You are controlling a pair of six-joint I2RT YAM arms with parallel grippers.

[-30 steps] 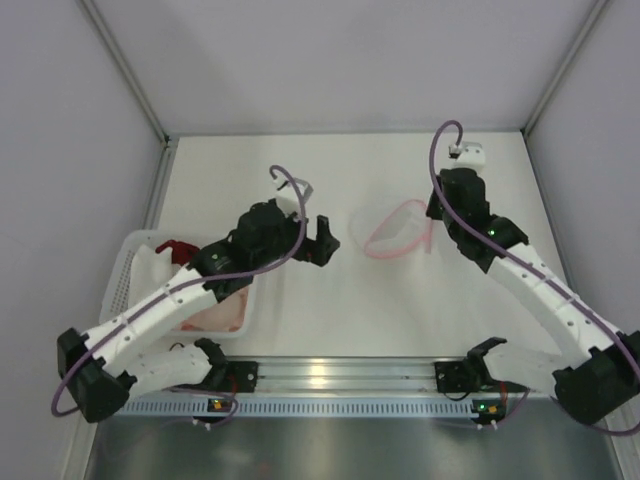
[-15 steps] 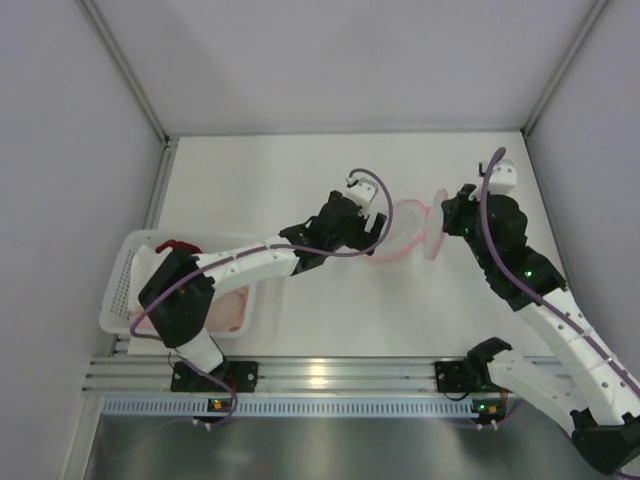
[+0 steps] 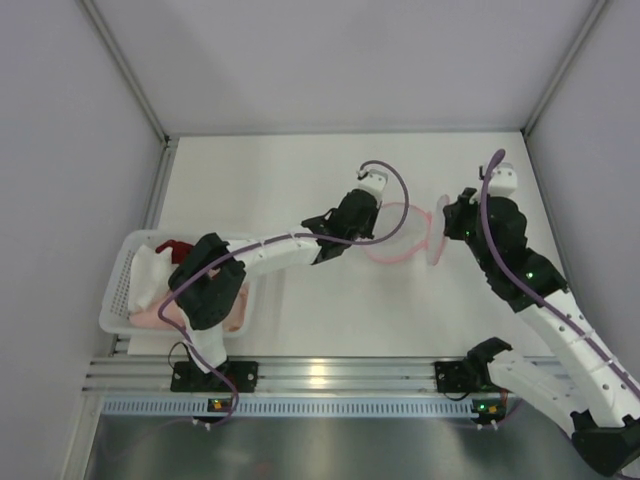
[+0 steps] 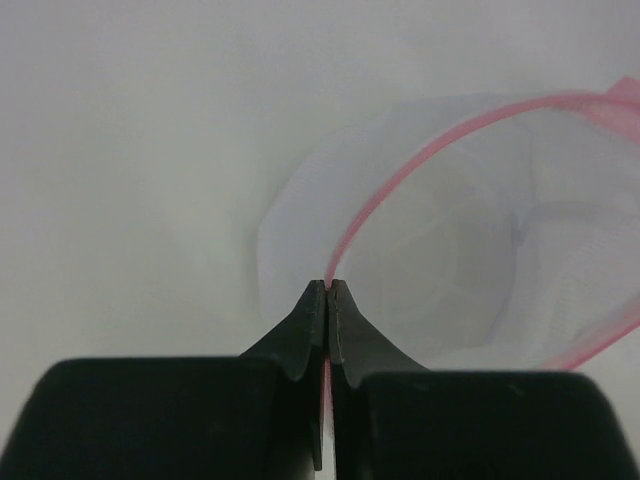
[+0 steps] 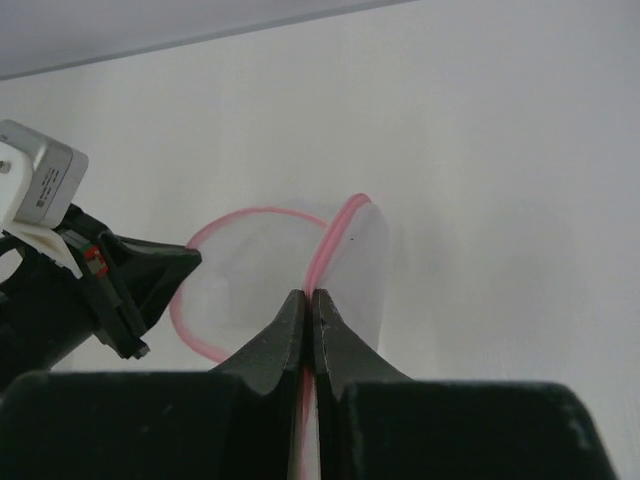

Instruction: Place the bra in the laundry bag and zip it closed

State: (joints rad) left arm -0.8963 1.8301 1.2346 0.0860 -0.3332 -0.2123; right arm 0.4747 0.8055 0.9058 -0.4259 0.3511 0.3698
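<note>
White tabletop (image 3: 260, 170), boxed in by grey walls (image 3: 340, 60). Holding the bag (image 3: 395, 235) open near the middle, between both arms. Pinching the pink rim of the flat left half with the left gripper (image 3: 360, 238), fingers clamped together on it. Pinching the rim of the other half with the right gripper (image 3: 441, 228), likewise clamped tight, standing that half on edge.

Showing only from above: the basket (image 3: 113, 300) at the left edge, well apart from the bag, with the bra (image 3: 237, 303) bunched inside, partly under the left arm, near a dark red garment (image 3: 172, 247).

Catching, through the left wrist camera alone, the see-through mesh bowl up close, rim running out from between the fingertips.

Showing, through the right wrist camera, the upright half edge-on, the flat half's ring beyond it, and the left gripper at that ring's left side.
</note>
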